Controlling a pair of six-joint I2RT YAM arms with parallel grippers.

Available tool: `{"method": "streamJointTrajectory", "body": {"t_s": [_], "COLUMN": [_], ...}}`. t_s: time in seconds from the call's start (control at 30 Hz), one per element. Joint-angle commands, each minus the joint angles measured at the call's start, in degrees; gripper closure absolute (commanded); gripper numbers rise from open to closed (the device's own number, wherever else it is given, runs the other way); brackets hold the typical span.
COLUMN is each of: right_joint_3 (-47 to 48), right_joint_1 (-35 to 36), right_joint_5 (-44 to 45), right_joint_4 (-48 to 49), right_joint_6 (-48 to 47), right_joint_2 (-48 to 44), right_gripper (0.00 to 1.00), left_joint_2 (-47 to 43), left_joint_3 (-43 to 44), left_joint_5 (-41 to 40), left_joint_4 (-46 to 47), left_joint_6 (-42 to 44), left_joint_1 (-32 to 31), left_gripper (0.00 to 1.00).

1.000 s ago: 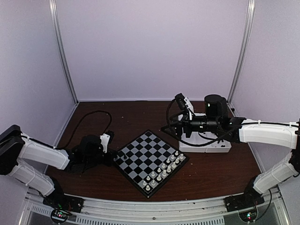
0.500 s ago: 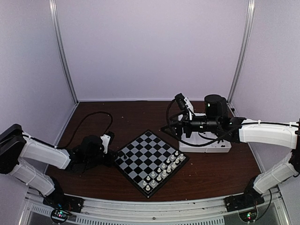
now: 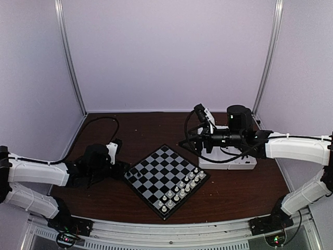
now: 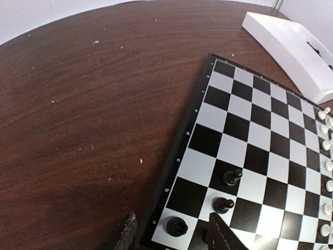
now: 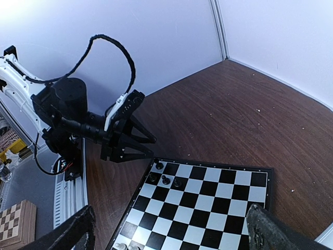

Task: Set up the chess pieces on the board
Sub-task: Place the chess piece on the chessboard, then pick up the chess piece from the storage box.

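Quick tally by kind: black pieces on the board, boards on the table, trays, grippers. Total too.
Black pieces on the board: 4
Board: 1
Tray: 1
Grippers: 2 (left gripper, right gripper)
Total: 8
White pieces are too small to count, so they are left out.

The board (image 3: pixel 166 179) lies mid-counter (image 3: pixel 234 195), one corner toward the arms. A few chess pieces (image 4: pixel 223 204) stand at its left corner. White pieces (image 3: pixel 182 187) line its near-right edge. The tray (image 3: pixel 239 164) lies behind it, to the right.
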Motion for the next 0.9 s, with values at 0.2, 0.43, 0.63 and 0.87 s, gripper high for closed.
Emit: {"method": "streamJointTrajectory", "body": {"t_s": [0.2, 0.43, 0.63, 0.87], "right_joint_3": [0.6, 4.9, 0.7, 4.0], "right_joint_1": [-4.1, -16.4, -24.8, -28.4], "right_joint_5": [15.9, 15.0, 17.3, 34.3], "right_joint_4": [-10.0, -30.9, -34.0, -48.2], "right_joint_6": [12.0, 14.0, 18.3, 23.0], "right_joint_2": [-3.4, -4.5, -9.5, -7.3], "right_gripper": [0.0, 0.0, 0.0, 0.26], "left_joint_2": [-8.8, -8.4, -5.8, -4.0], "left_joint_3": [10.5, 15.0, 17.3, 18.2], "left_joint_5": [-1.2, -0.3, 3.3, 4.8], "left_joint_4": [-13.6, -13.4, -11.7, -9.4], "left_joint_6": [1.2, 3.6, 7.9, 9.3], "left_joint_1": [0.3, 0.3, 0.3, 0.4], "left_gripper": [0.03, 0.02, 0.02, 0.02]}}
